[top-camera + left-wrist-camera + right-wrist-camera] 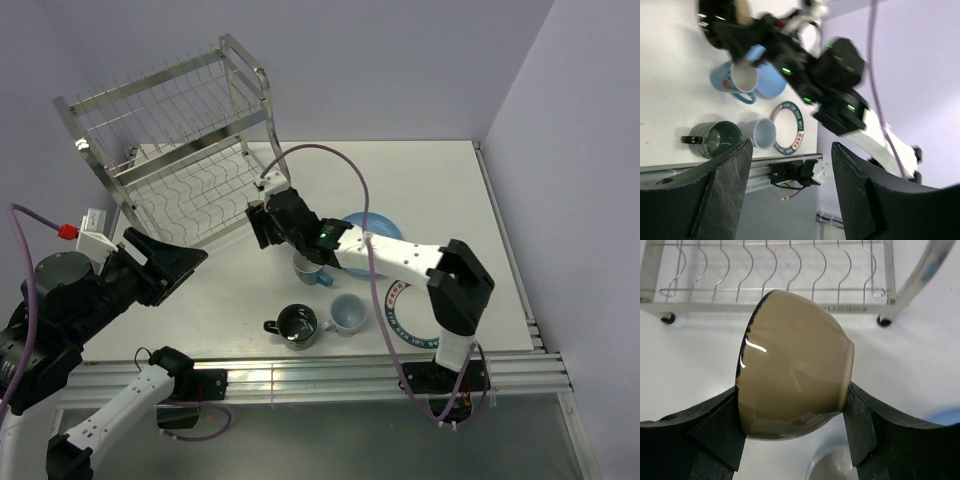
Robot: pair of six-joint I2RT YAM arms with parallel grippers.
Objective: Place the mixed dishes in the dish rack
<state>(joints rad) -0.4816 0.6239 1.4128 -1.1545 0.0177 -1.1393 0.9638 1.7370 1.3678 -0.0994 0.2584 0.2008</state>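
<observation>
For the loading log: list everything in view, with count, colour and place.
two-tier shiny steel wire dish rack: one, silver, far left.
black-and-tan ceramic bowl: one, tan outside, sideways in the right gripper, before the rack.
blue ceramic mug: one, blue, mid-table under right arm.
dark glossy mug: one, near-black, near edge.
pale cup: one, whitish, beside the dark mug.
light-blue round plate: one, partly under right arm.
white plate with dark lettered rim: one, near right.
left gripper: one, black, open, empty.
right gripper: one, black, shut on bowl.
</observation>
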